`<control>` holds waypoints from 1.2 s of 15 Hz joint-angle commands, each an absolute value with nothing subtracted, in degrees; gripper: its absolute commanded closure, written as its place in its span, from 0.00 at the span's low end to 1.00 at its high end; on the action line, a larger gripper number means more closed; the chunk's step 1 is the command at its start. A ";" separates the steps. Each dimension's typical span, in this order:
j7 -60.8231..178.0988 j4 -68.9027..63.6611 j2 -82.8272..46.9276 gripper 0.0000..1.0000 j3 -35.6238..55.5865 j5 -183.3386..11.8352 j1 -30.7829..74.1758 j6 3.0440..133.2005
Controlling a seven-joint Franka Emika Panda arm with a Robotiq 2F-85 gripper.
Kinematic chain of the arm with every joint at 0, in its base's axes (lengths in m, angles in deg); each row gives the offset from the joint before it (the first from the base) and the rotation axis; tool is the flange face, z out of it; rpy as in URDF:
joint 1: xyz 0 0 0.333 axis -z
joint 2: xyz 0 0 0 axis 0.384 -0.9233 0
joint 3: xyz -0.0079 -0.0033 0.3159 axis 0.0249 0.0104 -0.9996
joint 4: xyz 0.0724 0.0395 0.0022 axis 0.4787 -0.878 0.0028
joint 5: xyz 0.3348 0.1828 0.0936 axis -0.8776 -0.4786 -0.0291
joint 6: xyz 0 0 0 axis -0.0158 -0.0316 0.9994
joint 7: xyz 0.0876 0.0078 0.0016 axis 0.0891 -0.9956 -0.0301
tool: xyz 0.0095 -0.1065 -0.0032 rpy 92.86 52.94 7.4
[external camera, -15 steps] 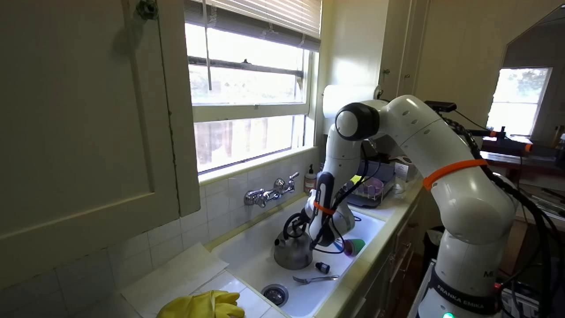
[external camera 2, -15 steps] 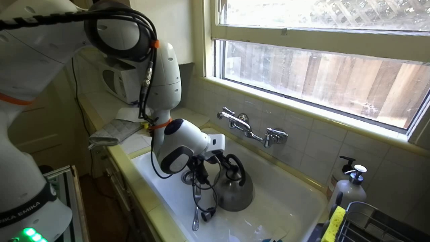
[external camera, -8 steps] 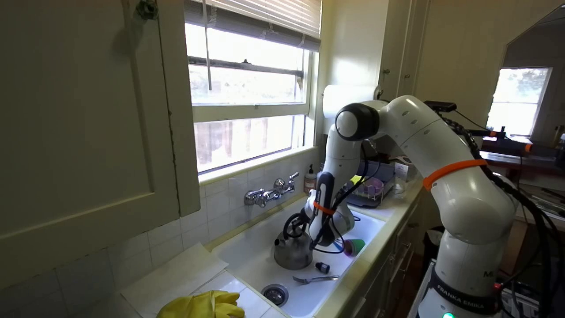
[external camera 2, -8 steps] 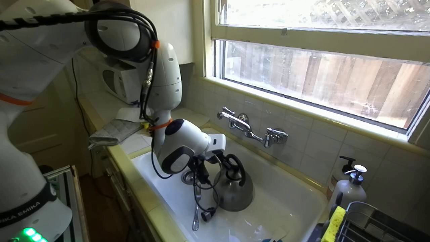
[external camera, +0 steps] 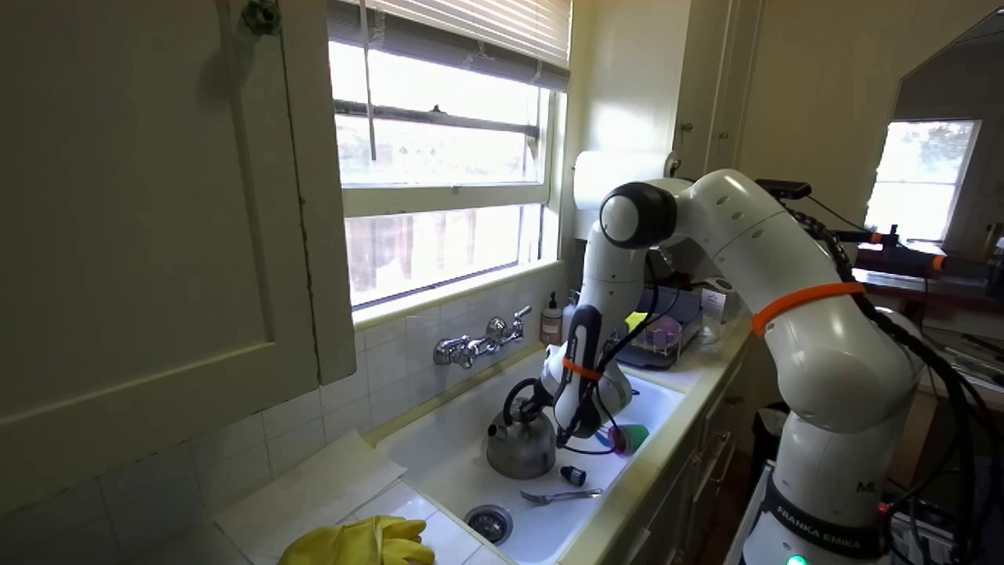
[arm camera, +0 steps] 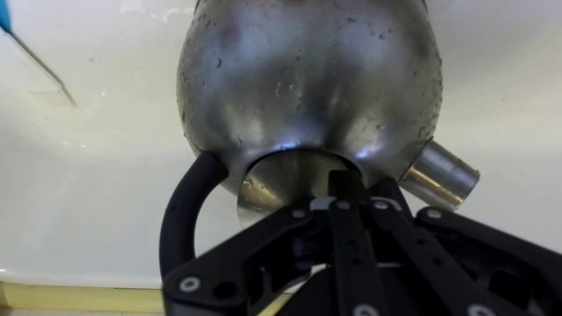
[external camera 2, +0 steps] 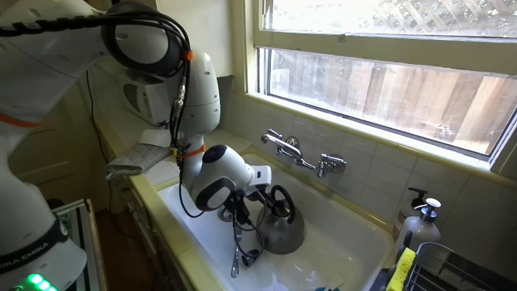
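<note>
The brushed-steel, round-bodied kettle (arm camera: pixel 307 87) stands upright in the glossy white sink (external camera 2: pixel 339 242), with the black two-fingered claw (arm camera: pixel 347 179) down at its top, close to the curved black handle (arm camera: pixel 178 219) and a round bare-metal top piece (arm camera: pixel 272 184), seemingly the lid. The claw's fingers are pressed together with nothing seen between them; whether their tips touch the metal cannot be told. The step in hand looks like work at the kettle's top rather than a lift. The next move, I judge, calls for careful alignment: with fingers together, a light push or nudge is what they can give, while any grip would need them parted first, without catching the handle.
</note>
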State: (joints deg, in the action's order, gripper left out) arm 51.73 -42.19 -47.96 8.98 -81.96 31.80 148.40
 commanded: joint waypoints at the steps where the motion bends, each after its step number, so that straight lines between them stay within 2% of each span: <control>1: 52.38 -42.51 -47.27 1.00 7.75 -79.49 33.92 145.11; 8: 52.39 -42.89 -47.16 1.00 7.46 -79.57 34.73 150.07; 13: 52.79 -43.65 -47.38 1.00 7.42 -78.08 35.13 159.45; 18: 52.35 -43.50 -47.87 1.00 8.12 -77.69 34.58 160.86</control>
State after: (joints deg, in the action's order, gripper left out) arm 51.73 -42.92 -47.63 7.73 -79.27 34.29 159.25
